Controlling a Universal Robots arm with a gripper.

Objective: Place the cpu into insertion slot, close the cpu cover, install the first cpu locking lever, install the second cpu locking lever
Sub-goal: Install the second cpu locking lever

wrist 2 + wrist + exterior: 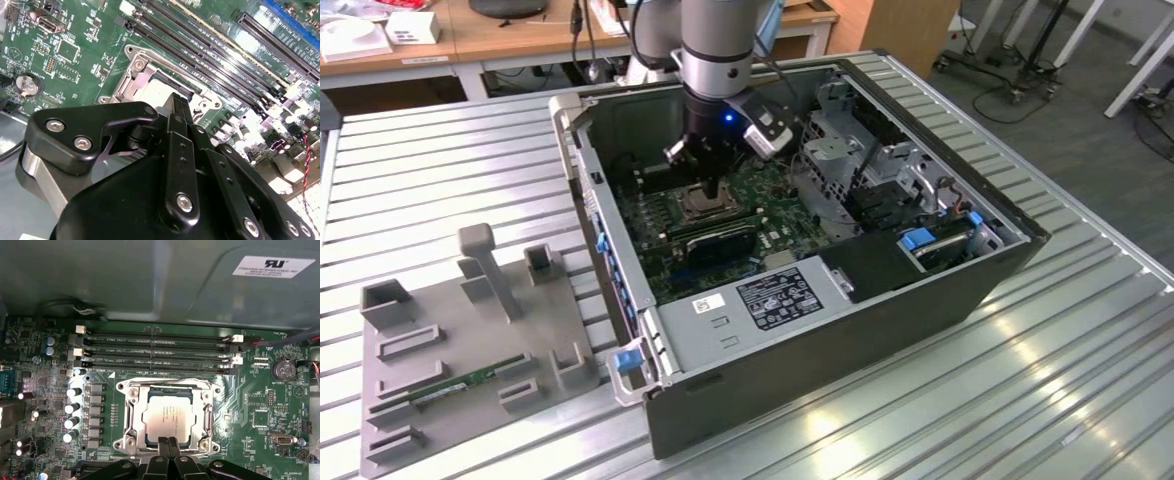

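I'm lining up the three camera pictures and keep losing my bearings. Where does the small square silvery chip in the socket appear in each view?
Exterior view: the small square silvery cpu sits inside the open computer case, directly under the gripper.
First wrist view: centred on the green board, just beyond the fingertips.
Second wrist view: a pale face partly hidden behind the gripper.
Shared landmark: the long black memory slots beside the socket.

Hidden in part behind the gripper (176,107) in the second wrist view: near side of the cpu (159,90) and insertion slot (131,80). In the exterior view, cpu cover (700,203) too small to tell from the socket.
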